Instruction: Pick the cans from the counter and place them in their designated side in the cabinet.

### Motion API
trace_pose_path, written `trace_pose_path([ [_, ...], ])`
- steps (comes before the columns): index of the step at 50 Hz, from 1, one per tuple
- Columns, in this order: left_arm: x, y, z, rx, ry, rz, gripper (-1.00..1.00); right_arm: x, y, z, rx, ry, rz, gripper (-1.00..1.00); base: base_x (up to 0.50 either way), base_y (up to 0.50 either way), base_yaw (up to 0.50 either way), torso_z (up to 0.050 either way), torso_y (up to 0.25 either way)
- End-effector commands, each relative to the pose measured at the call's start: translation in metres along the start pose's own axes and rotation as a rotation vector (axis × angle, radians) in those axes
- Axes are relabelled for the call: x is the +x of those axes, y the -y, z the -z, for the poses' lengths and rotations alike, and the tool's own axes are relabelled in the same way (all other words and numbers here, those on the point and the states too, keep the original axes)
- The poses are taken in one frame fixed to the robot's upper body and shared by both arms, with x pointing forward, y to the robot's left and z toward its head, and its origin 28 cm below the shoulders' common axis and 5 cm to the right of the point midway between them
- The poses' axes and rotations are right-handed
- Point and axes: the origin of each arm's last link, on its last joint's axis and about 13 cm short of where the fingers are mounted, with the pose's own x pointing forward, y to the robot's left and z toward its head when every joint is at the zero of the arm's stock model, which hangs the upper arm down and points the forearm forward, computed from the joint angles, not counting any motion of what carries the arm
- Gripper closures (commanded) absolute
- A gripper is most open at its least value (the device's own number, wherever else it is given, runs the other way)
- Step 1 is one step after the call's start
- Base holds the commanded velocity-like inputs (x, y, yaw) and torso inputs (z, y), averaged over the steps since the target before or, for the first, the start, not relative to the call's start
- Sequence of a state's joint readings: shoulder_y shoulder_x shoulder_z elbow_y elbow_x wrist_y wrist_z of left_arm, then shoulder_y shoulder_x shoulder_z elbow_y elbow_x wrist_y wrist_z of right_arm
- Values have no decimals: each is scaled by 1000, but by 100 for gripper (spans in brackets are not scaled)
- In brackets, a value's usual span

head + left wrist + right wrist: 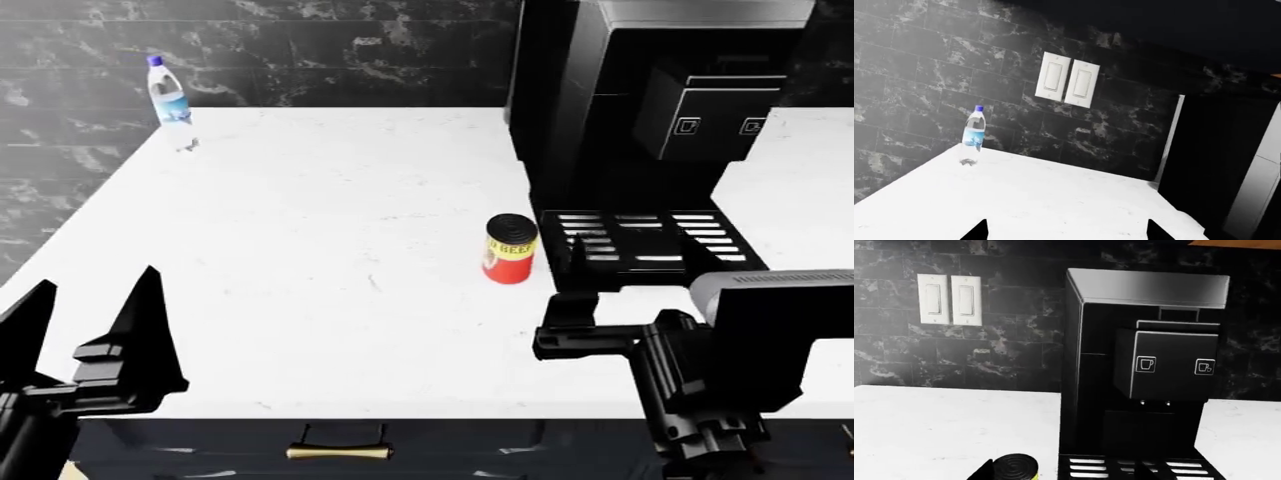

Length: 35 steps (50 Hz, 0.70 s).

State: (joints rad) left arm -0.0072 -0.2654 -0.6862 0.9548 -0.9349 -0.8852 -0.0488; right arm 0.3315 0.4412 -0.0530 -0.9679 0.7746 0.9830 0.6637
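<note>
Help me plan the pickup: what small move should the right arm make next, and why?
Probably ease the right gripper forward and down toward the BEEF can. The can stands upright on the counter beside the coffee machine, just ahead of the open, empty gripper, nothing between them.

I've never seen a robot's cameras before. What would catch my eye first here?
Probably the yellow-and-red can, standing alone on the white counter just left of a big black coffee machine. Far back in the left corner stands a clear bottle, and the left gripper spreads open in the foreground.
</note>
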Motion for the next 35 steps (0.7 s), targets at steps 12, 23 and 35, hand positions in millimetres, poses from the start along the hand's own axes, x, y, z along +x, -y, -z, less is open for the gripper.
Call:
trace_pose_path([
  [12, -5, -1, 4, 9, -10, -10, -100, 1, -3, 6, 23, -29, 4, -100, 0, 167, 0, 0, 0],
  [23, 3, -4, 13, 12, -23, -15, -100, 5, -3, 10, 65, -99, -103, -100, 0, 0, 0, 0, 0],
  [35, 9, -6, 19, 13, -26, -24, -100, 14, -7, 18, 49, -155, -163, -100, 0, 0, 0, 0, 0],
])
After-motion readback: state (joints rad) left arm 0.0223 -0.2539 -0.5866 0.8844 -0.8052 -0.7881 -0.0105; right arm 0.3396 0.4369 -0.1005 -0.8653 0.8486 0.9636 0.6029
